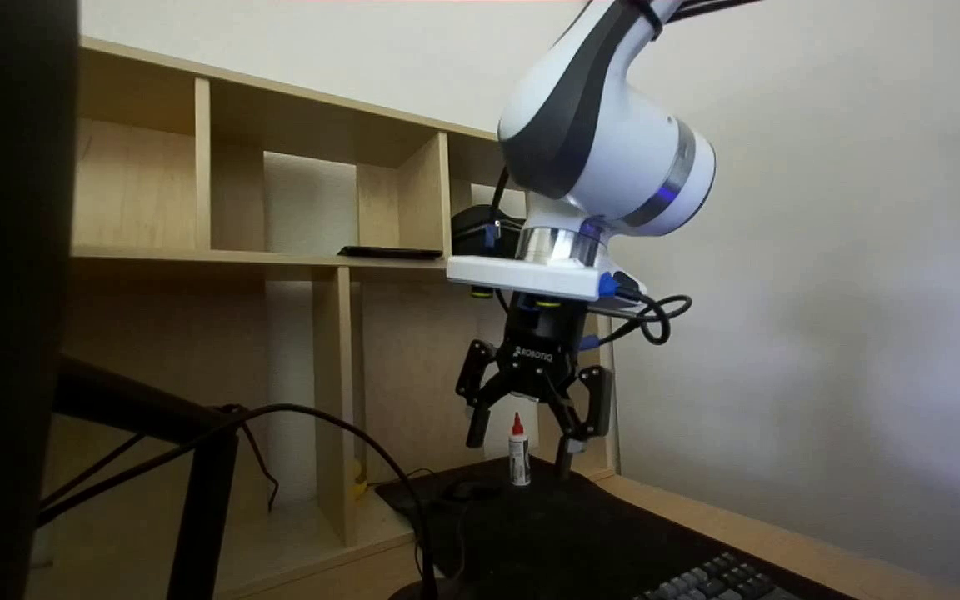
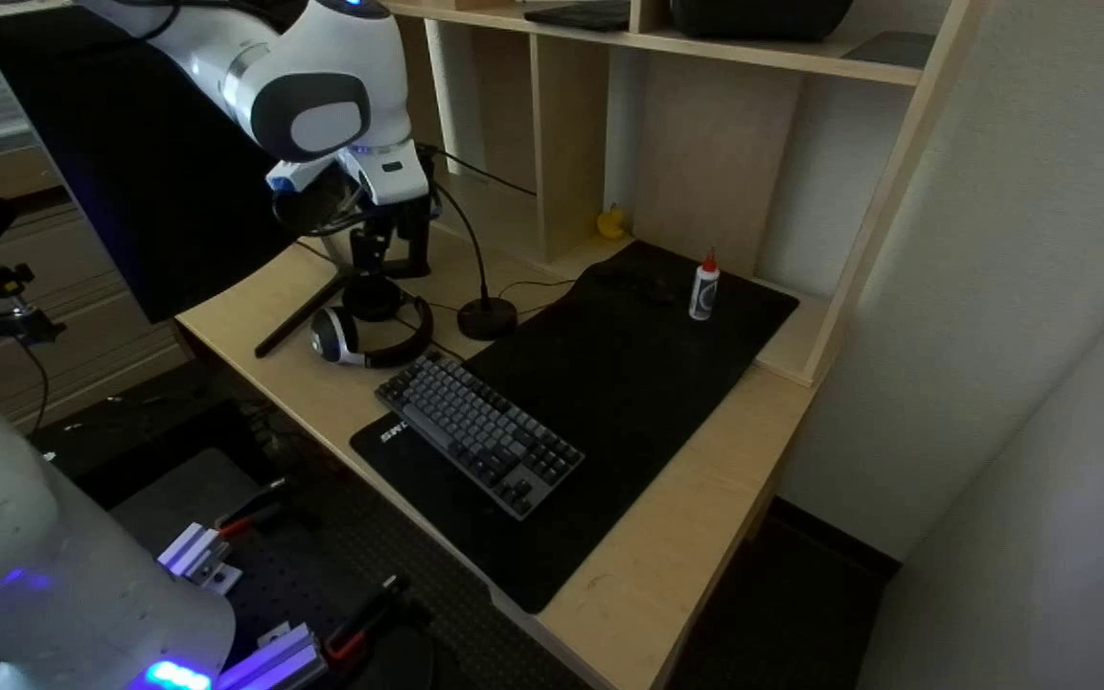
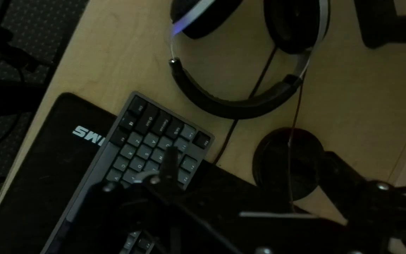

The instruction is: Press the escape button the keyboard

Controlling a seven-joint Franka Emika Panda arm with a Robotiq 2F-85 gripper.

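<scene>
The keyboard (image 2: 480, 431) is flat and black-grey and lies at an angle on a black desk mat (image 2: 629, 383). Its escape key (image 3: 201, 140) shows as a dark key at the corner nearest the headphones in the wrist view. Only an end of the keyboard (image 1: 717, 579) shows at the bottom of an exterior view. My gripper (image 1: 522, 443) is open, empty and pointing down, well above the desk. In the wrist view the gripper's (image 3: 250, 158) left finger covers some keys beside the escape key; the other finger is over the microphone stand's side.
Headphones (image 2: 351, 340) lie beside the keyboard's escape end. A black round stand base (image 2: 487, 318) with a thin upright neck is close by. A large monitor (image 2: 159, 144) stands at the left. A red-capped white bottle (image 2: 703, 289) stands on the mat near the wooden shelves (image 2: 571, 144).
</scene>
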